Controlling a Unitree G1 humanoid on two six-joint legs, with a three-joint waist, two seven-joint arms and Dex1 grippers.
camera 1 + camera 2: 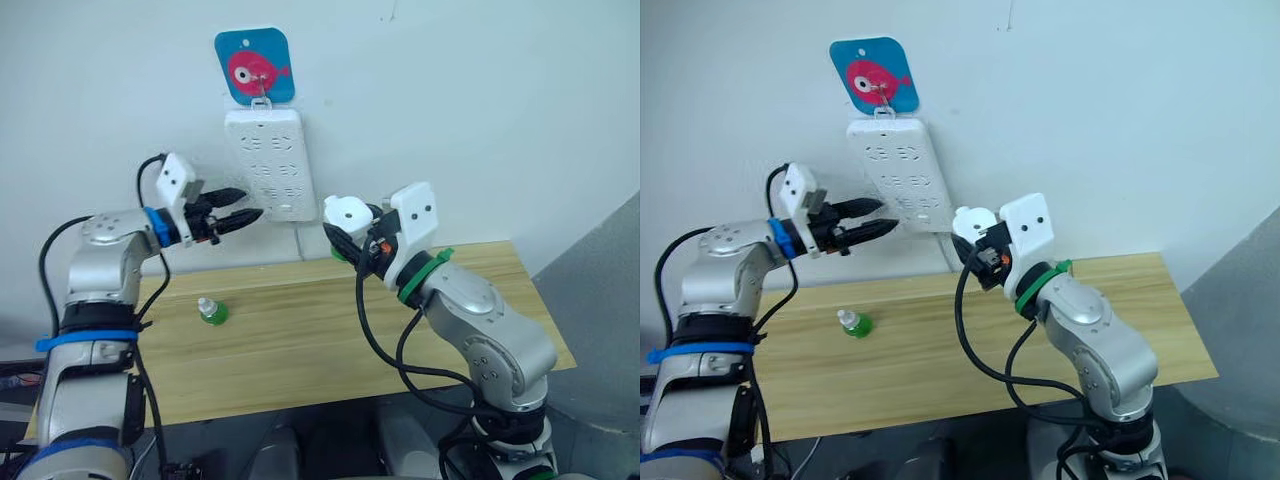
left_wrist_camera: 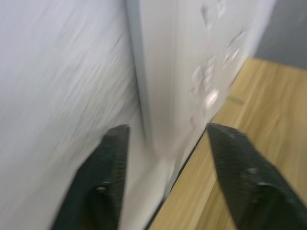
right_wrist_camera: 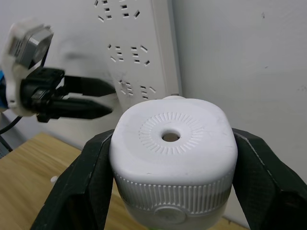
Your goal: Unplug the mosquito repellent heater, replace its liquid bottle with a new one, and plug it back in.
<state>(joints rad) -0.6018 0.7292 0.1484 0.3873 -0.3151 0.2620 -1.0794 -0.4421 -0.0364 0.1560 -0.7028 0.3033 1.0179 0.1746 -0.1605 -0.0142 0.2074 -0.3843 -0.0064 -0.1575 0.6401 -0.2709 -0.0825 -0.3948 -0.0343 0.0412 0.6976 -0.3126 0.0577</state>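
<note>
Table (image 1: 300, 350): one wooden top, running left to right along the wall.
Strip (image 1: 268, 165): one, hung upright on the far wall, long axis vertical; up and left of the heater, its sockets bare.
Right gripper (image 3: 168, 191): clamped on the heater, just right of the strip's foot.
Left gripper (image 1: 238, 207): fingers parted, empty, at the strip's lower left edge; opening on the move.
Heater (image 1: 347, 213): one, off the strip, nearer the right arm.
Bottle (image 1: 210, 312): one green, standing on the table, left.

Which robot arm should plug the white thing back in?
Probably the right. Its claw already grips the mosquito repellent heater beside the power strip. The left claw is open at the strip's edge, not steadying it.
</note>
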